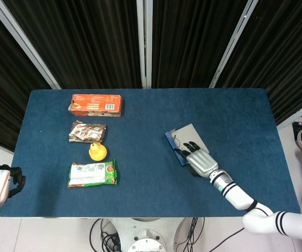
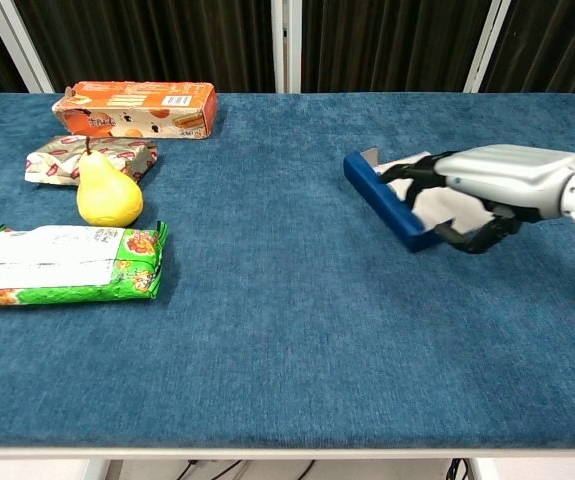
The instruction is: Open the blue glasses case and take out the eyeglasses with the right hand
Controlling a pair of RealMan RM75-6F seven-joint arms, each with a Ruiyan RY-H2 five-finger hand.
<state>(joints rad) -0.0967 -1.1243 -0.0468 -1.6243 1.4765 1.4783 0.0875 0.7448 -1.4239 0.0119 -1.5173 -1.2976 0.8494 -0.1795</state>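
Note:
The blue glasses case (image 1: pixel 178 137) with a pale grey top lies right of the table's middle, angled with one end toward the front edge. My right hand (image 1: pixel 200 161) covers that near end. In the chest view its fingers (image 2: pixel 419 172) lie across the pale top of the case (image 2: pixel 382 200) and the thumb curls round the near corner, so it grips the case. The eyeglasses do not show plainly in either view. My left hand (image 1: pixel 2 182) hangs off the table's front left corner, fingers curled in on nothing.
Along the left side of the blue table (image 1: pixel 140 168) lie an orange box (image 1: pixel 95 104), a foil snack packet (image 1: pixel 87 131), a yellow pear (image 1: pixel 97 151) and a green packet (image 1: pixel 92 174). Dark curtains hang behind the table.

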